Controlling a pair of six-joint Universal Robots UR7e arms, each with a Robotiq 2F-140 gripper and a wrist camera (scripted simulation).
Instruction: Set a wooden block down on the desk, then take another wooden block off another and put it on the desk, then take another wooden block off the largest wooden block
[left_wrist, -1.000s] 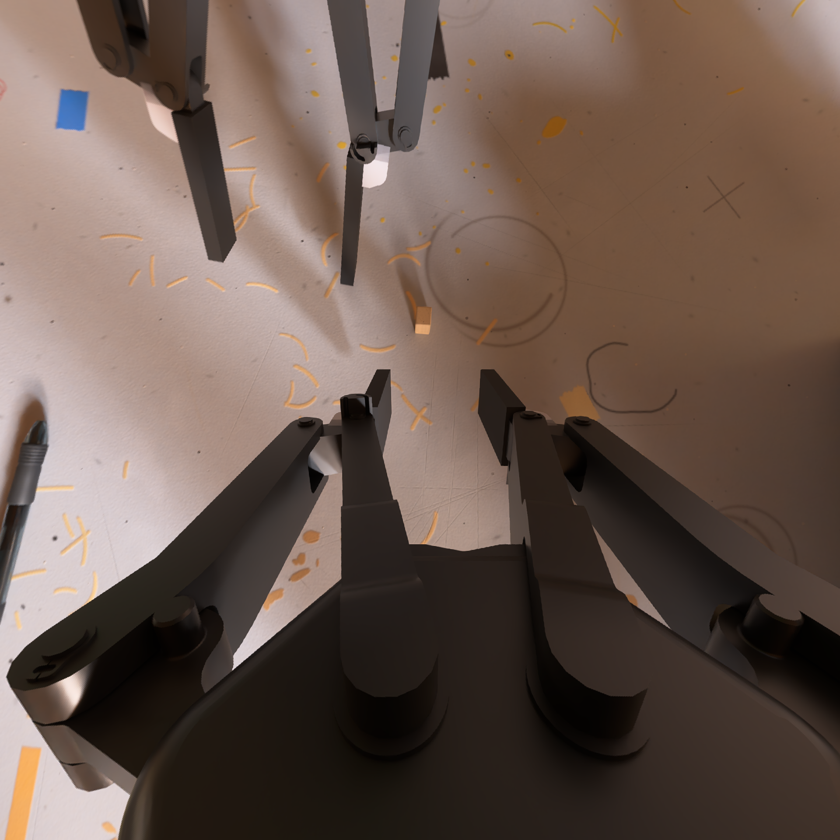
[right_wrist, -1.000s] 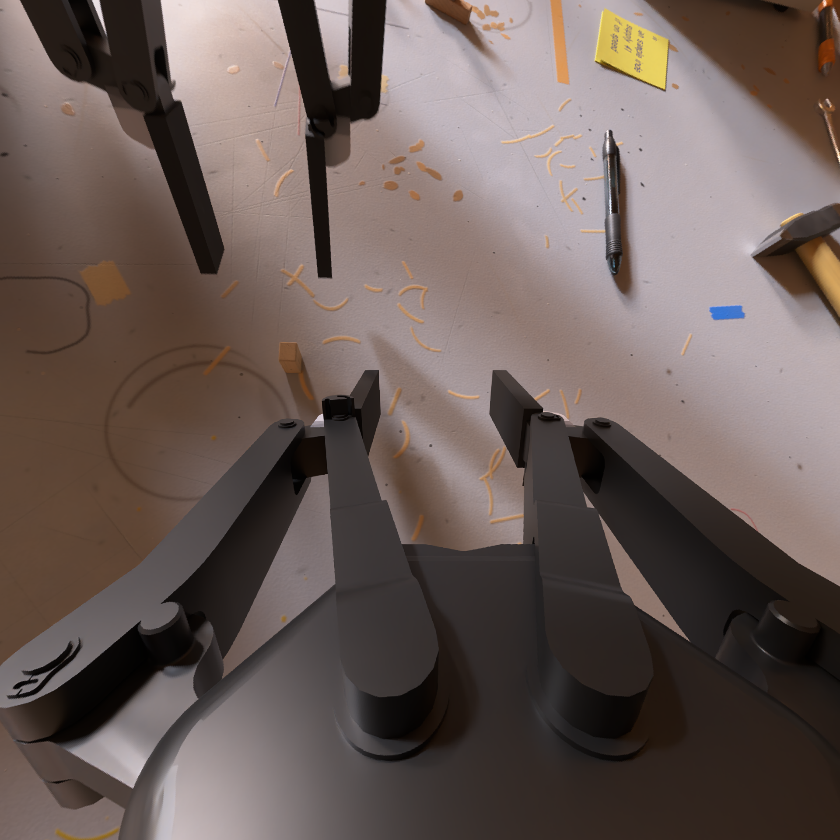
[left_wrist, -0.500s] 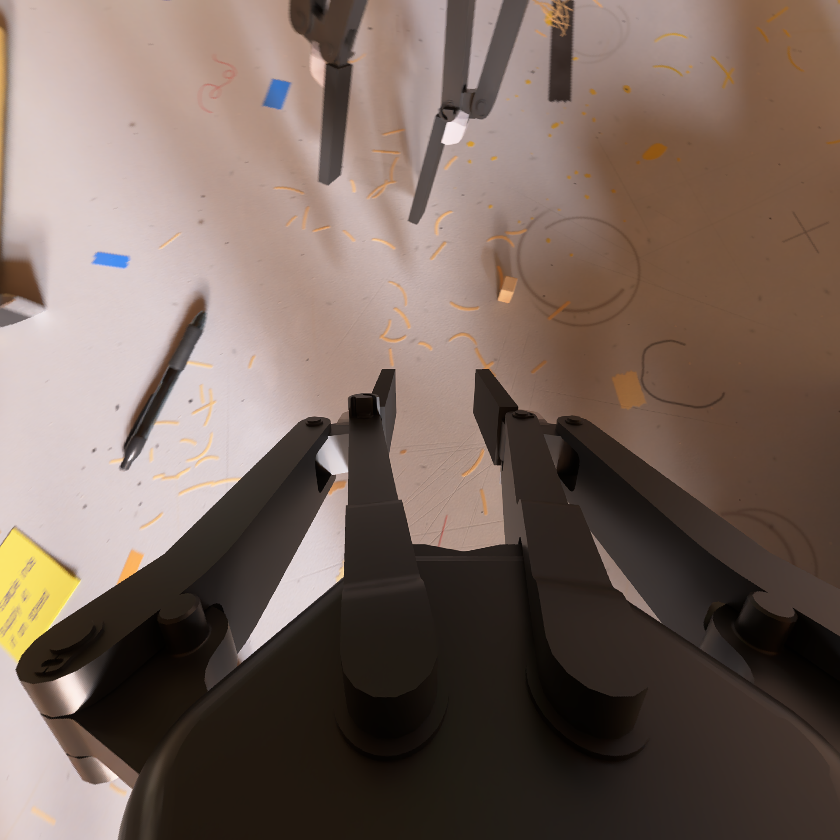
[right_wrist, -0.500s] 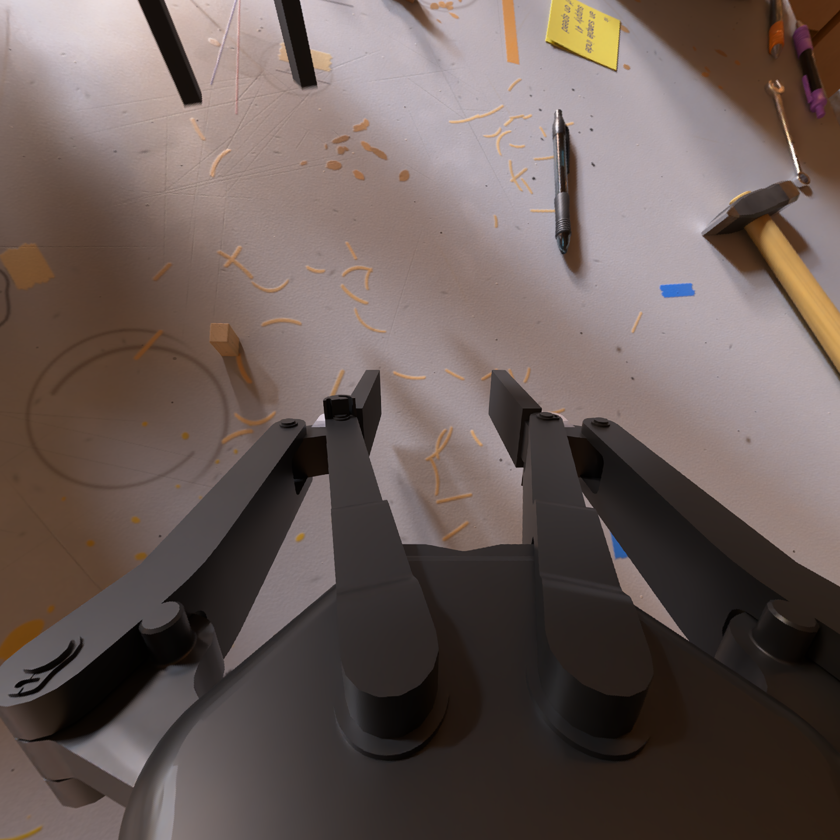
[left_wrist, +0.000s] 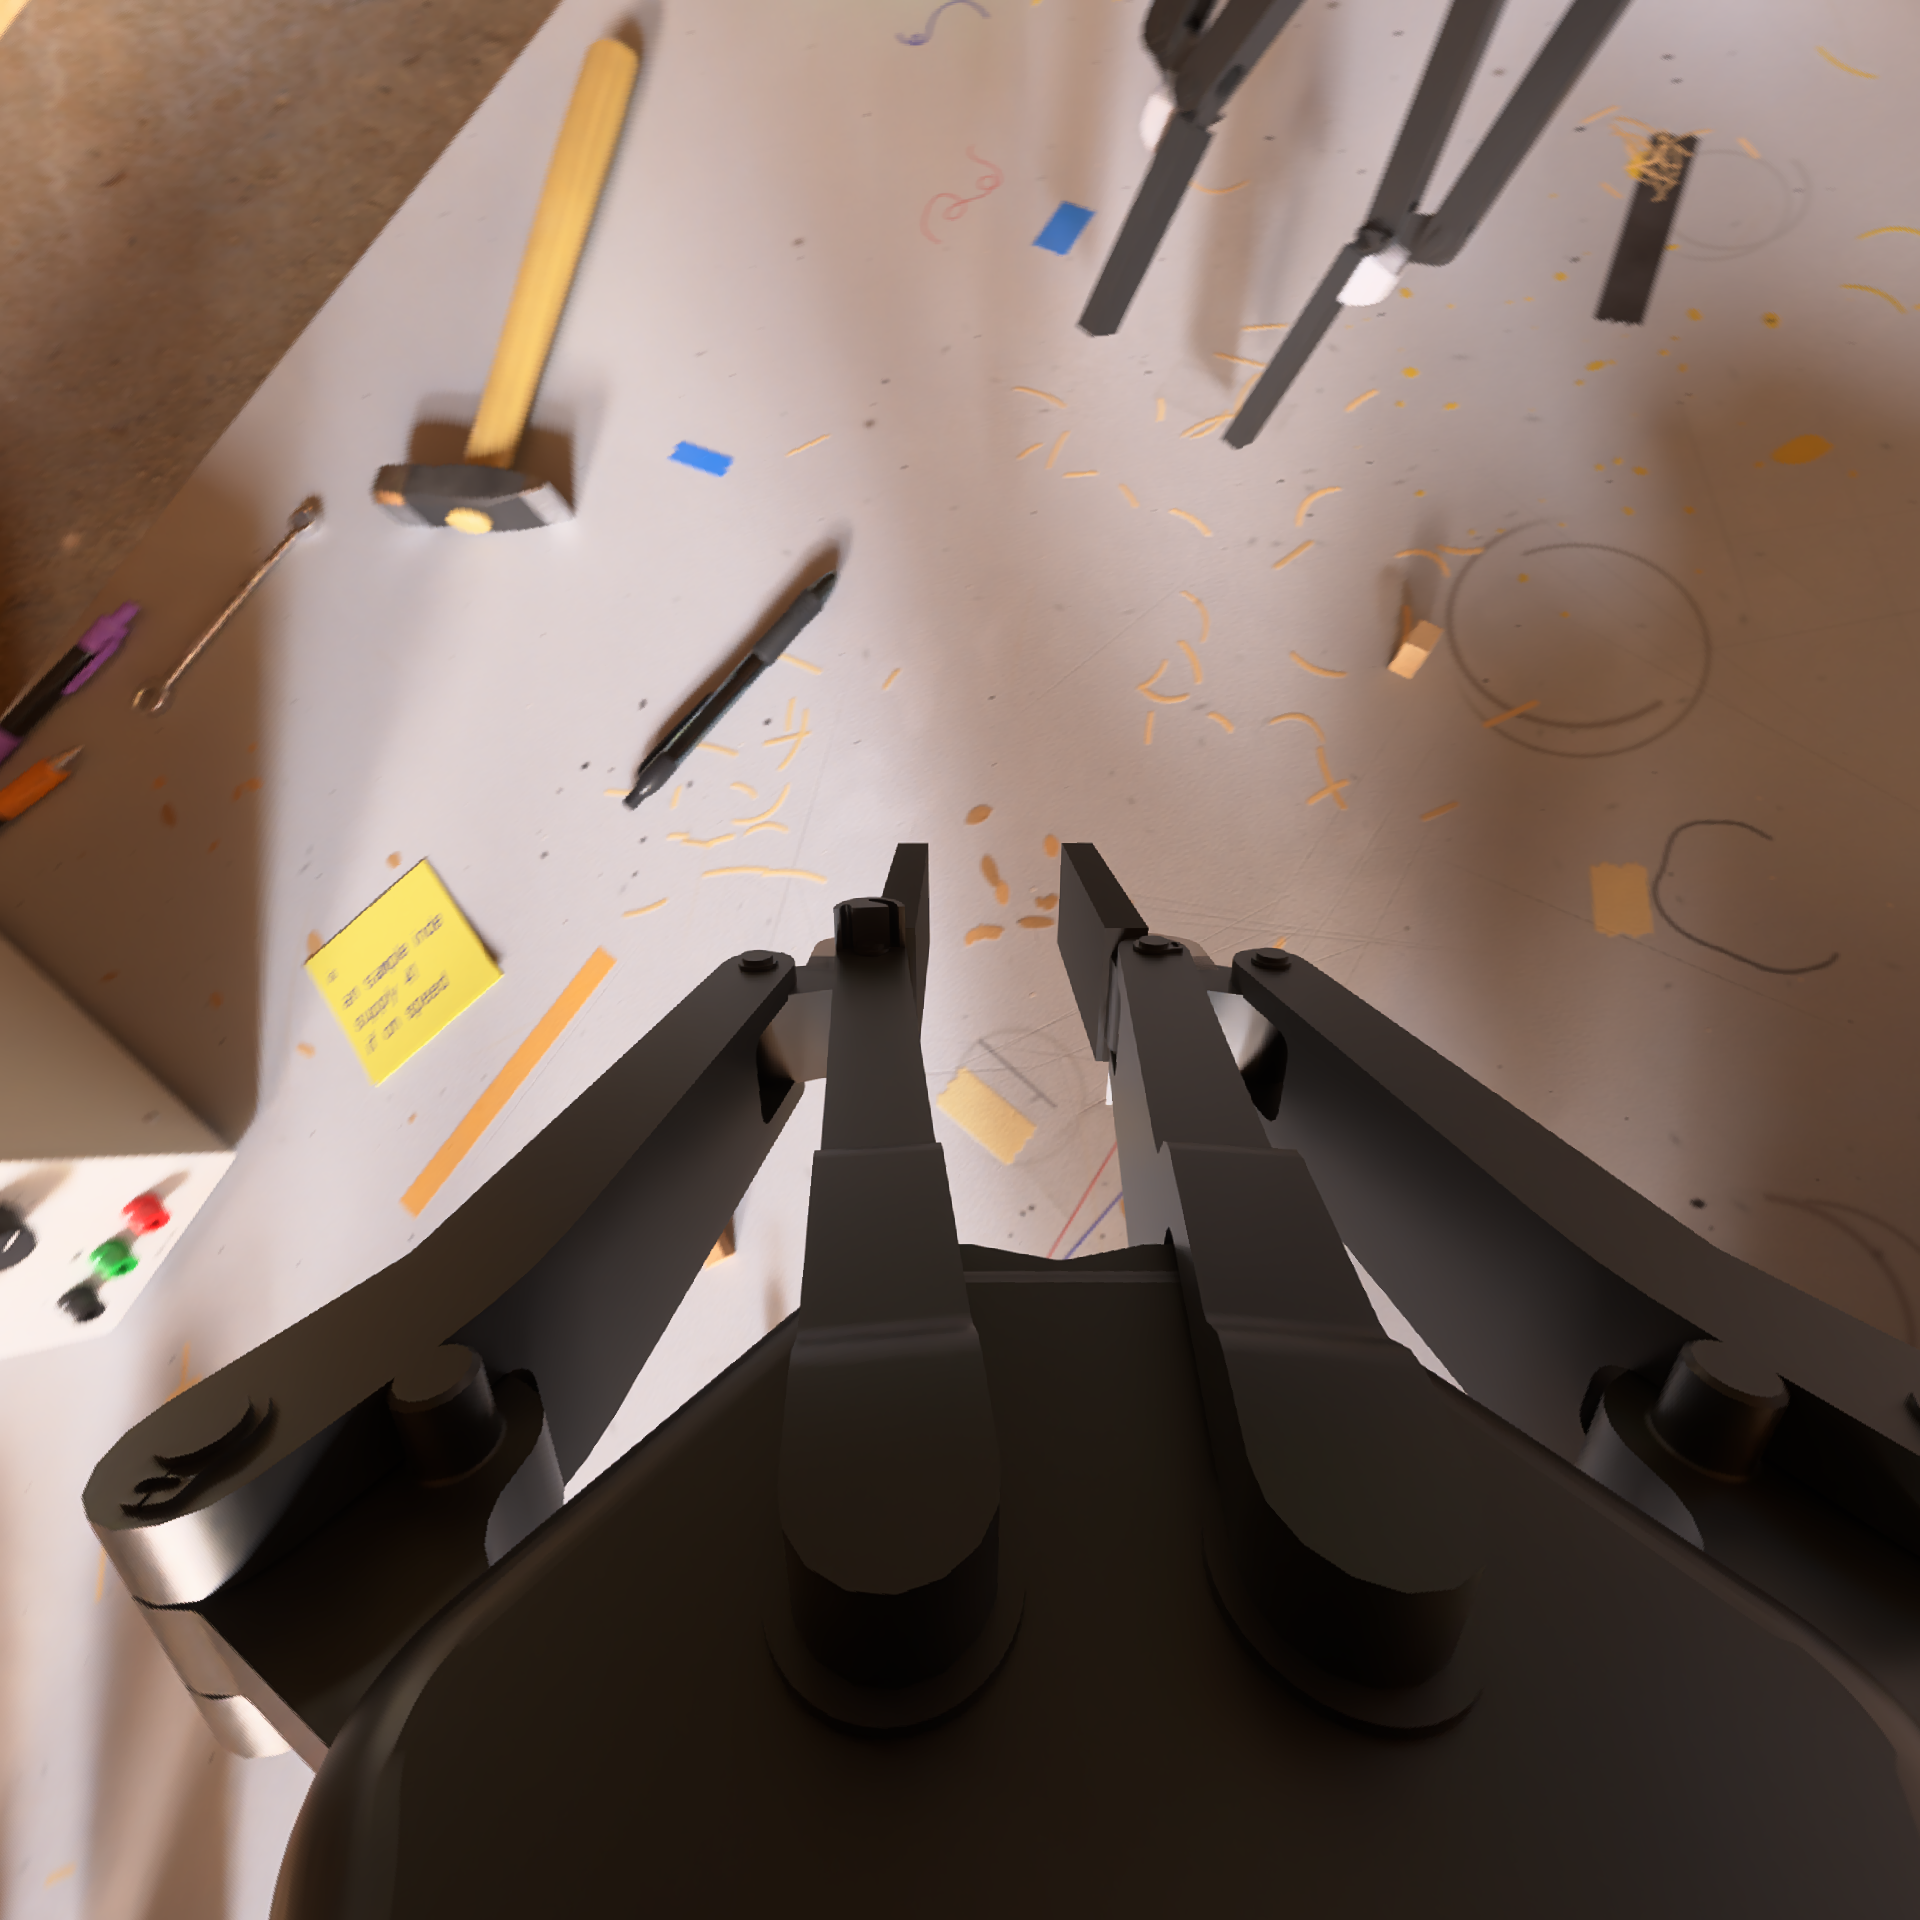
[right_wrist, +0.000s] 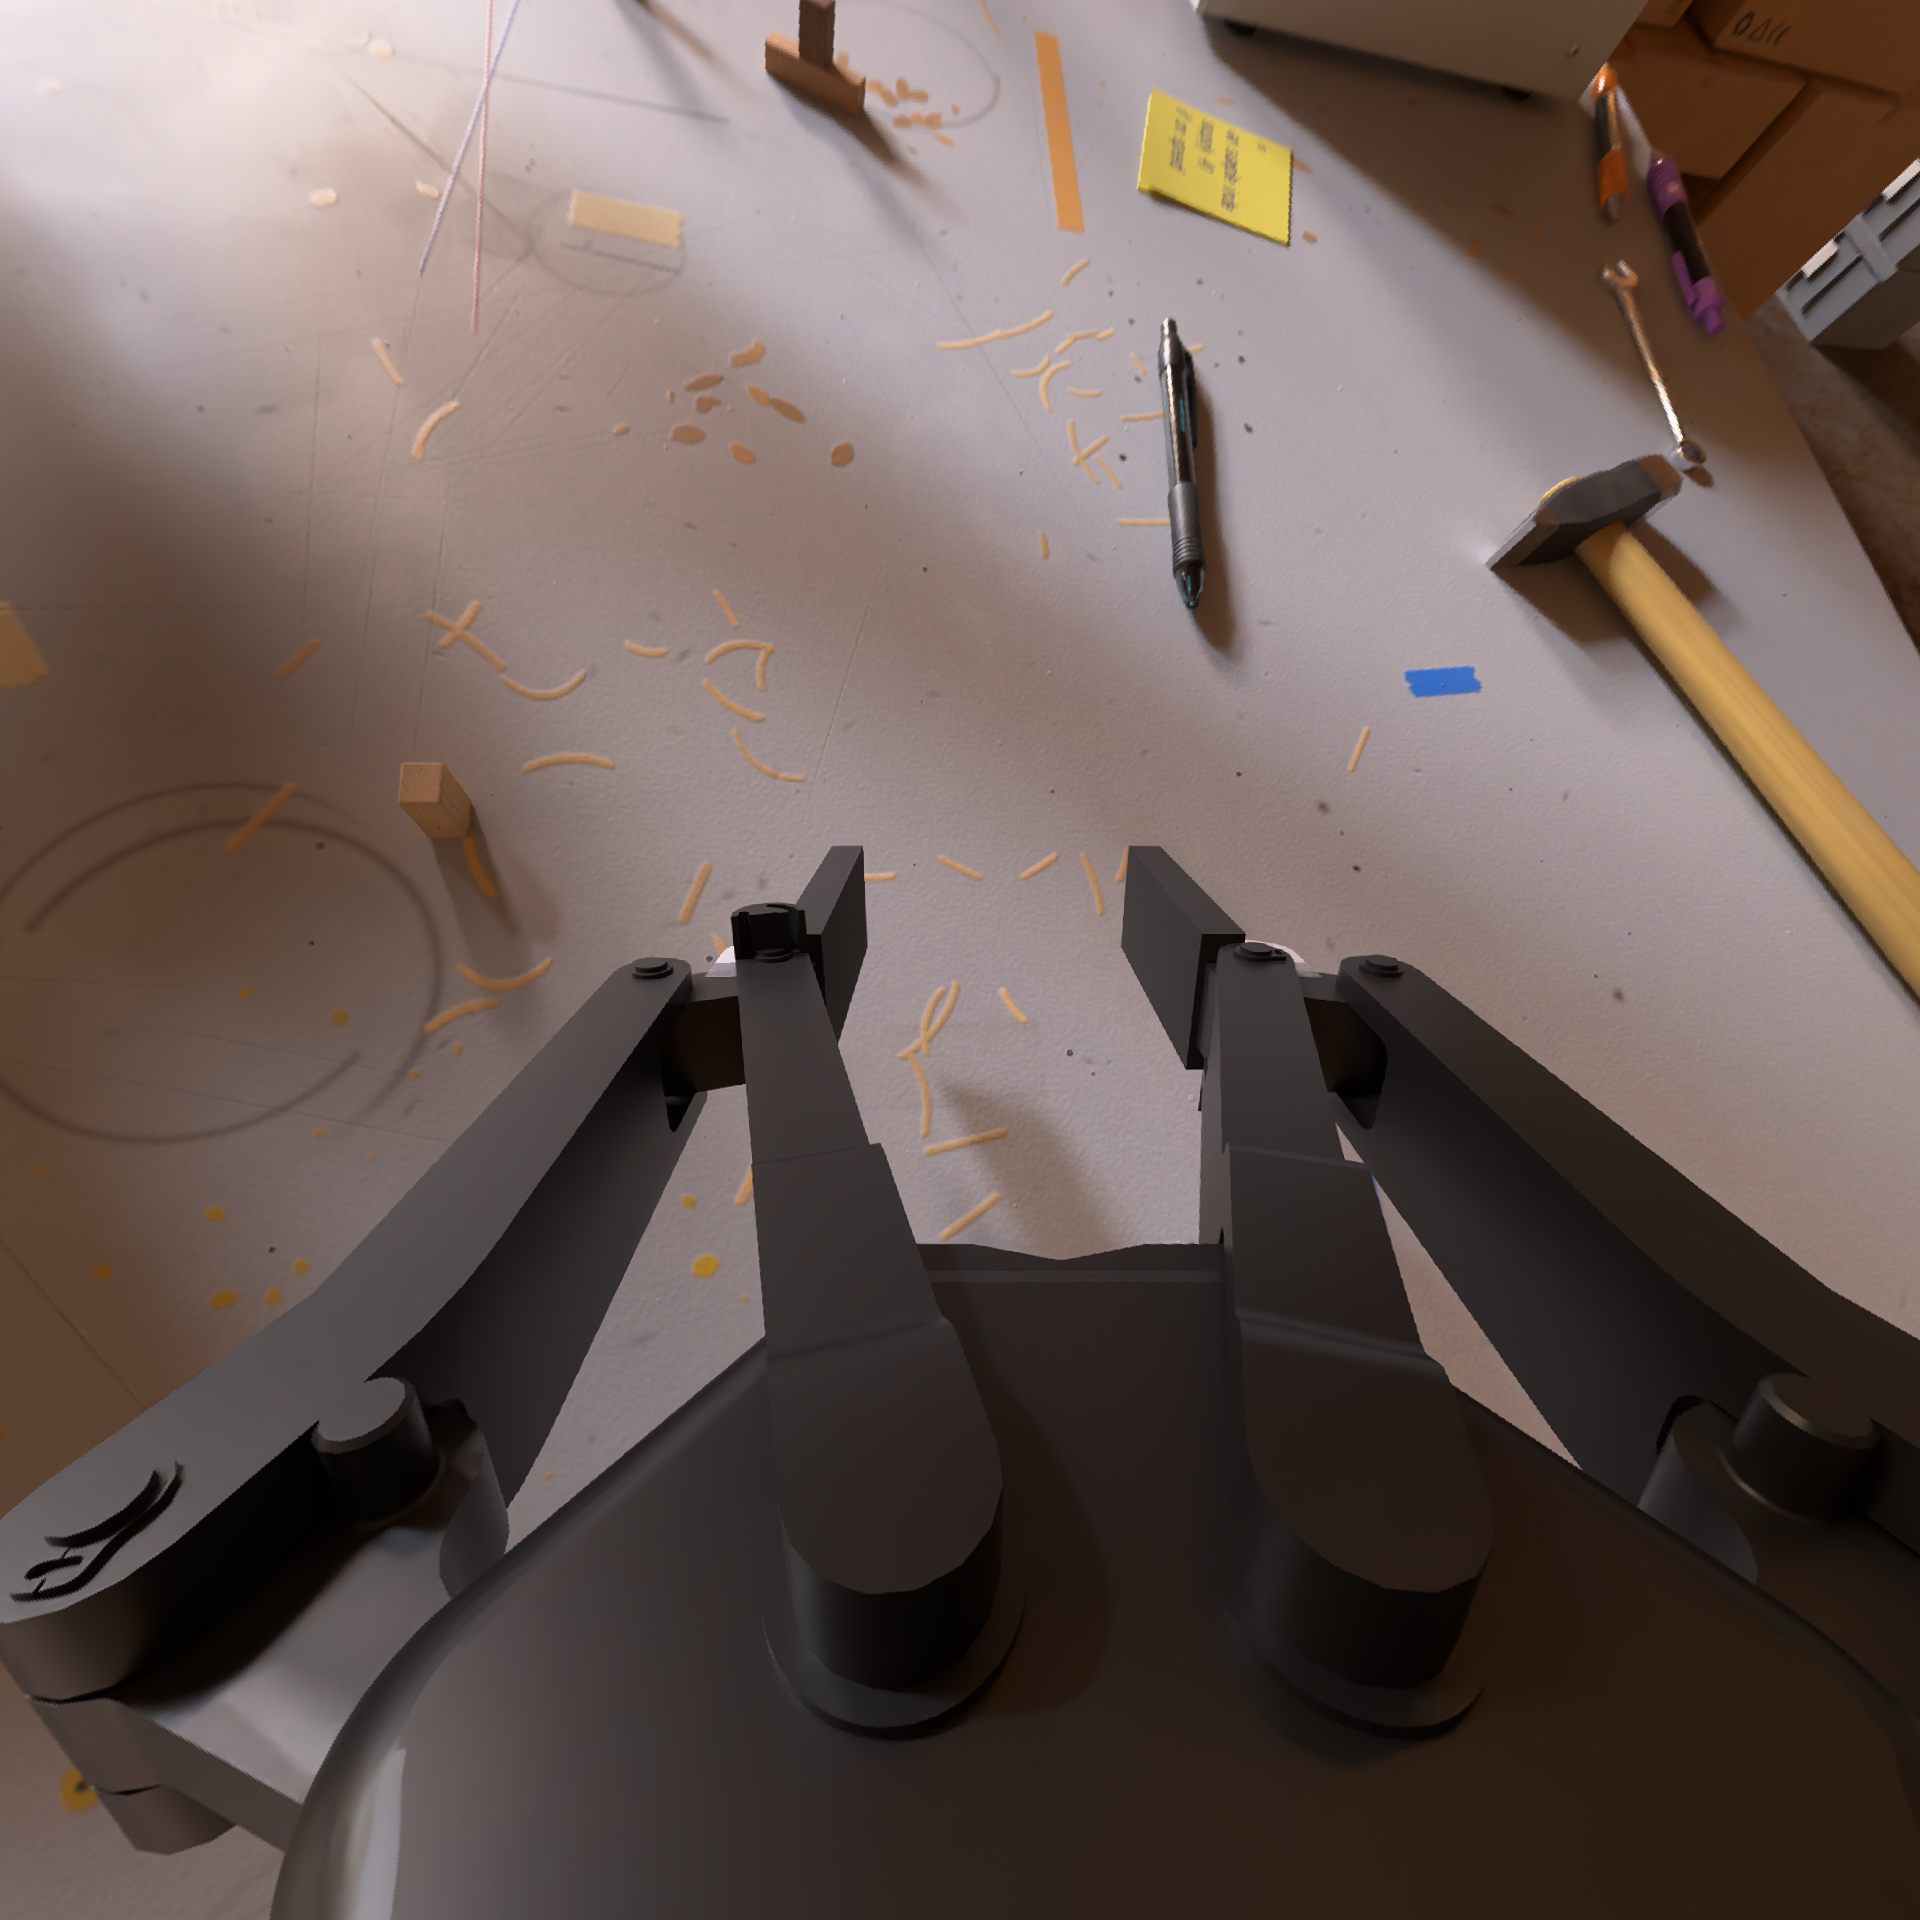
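A small wooden block stands alone on the desk, left of my right gripper, which is open, empty and above the desk. The same block shows in the left wrist view, far right of my left gripper. That gripper is empty, its jaws narrowly apart. A stack of an upright wooden block on a flat one stands at the far top of the right wrist view. The right gripper's fingers hang at the top of the left wrist view.
A hammer, a pen, a yellow note, a wrench and markers lie to the right. Wood shavings are scattered about. A white box with buttons stands at the left of the left wrist view.
Both grippers have drawn apart. The left gripper has gone out of the right wrist view, where the stack now shows. The left view has swung to take in the hammer and the note.
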